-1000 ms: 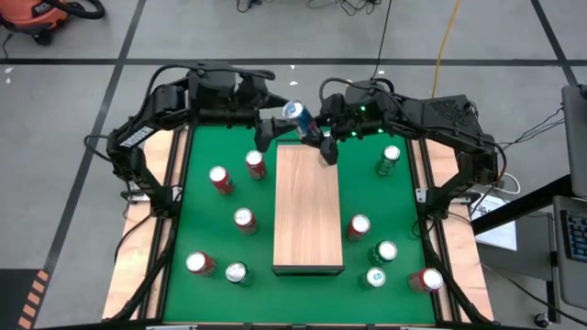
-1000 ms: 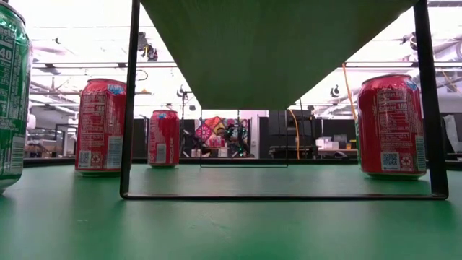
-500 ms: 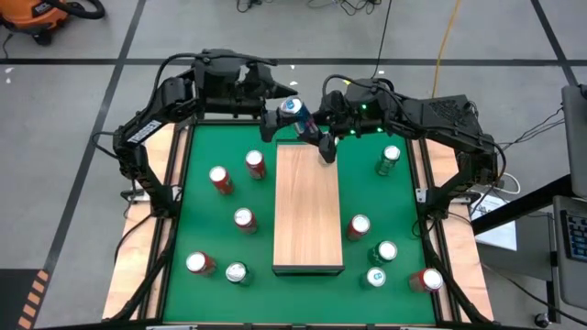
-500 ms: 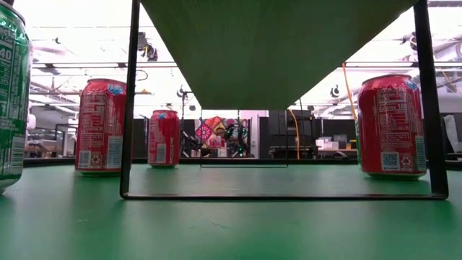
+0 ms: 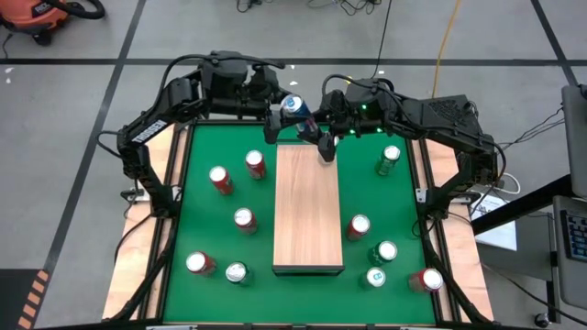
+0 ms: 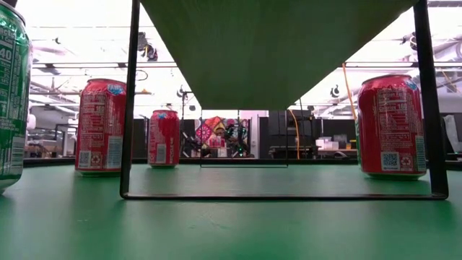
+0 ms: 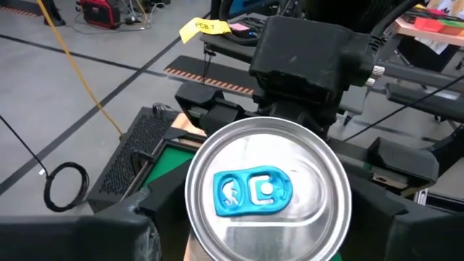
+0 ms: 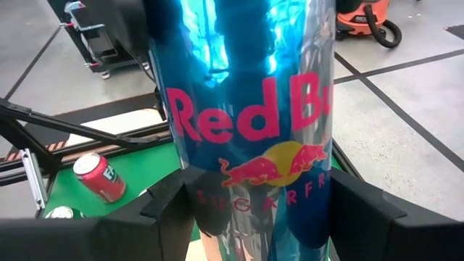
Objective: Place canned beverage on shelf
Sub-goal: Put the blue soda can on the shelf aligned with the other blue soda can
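Observation:
A blue and silver can (image 5: 293, 106) hangs tilted above the far end of the pale wooden shelf (image 5: 308, 206), its top with the blue tab (image 7: 254, 192) facing my left arm. My right gripper (image 5: 315, 128) is shut on it. My left gripper (image 5: 278, 119) has come up from the table's left. Its open fingers (image 7: 134, 225) flank the can just below its top rim. In the low view the shelf's underside (image 6: 274, 43) on black legs shows, with no gripper in sight. My right gripper pinches the can's lower body (image 8: 217, 210) between its two fingers (image 8: 359, 214), below the printed name. It comes nearly level from the table's right. The can is lifted clear above the shelf's far end, tilted. My left gripper's fingers stand on either side of the can; whether they touch it I cannot tell.
Red cans (image 5: 220, 179) (image 5: 255, 163) (image 5: 243, 219) stand on the green table left of the shelf. More red and green cans (image 5: 358, 225) (image 5: 389, 159) (image 5: 383, 252) stand to its right. Wooden strips (image 5: 165, 183) edge the table.
My left gripper has moved toward the table's right, closing in on the can that my right gripper holds. The can and my right gripper have stayed above the shelf's far end.

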